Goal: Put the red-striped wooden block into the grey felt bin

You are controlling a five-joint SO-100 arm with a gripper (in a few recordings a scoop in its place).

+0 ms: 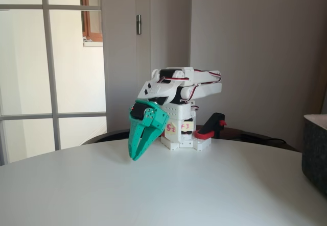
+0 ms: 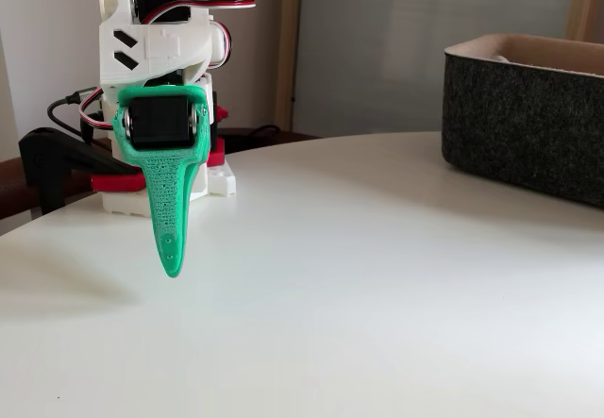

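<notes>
Hanging above table (image 1: pixel 153 195) | end effector (image 1: pixel 135 156) clenched, empty | grey felt bin (image 2: pixel 524 121) contents unclear

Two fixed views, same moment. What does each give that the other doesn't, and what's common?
In a fixed view, the gripper is angled so both green fingers show, tips together, nothing between them. A window and handwritten labels on the base also show. In a fixed view, the gripper is edge-on, and the grey felt bin shows its pale rim and open top. Both share the white table, the folded arm, and the bin at the right.
</notes>
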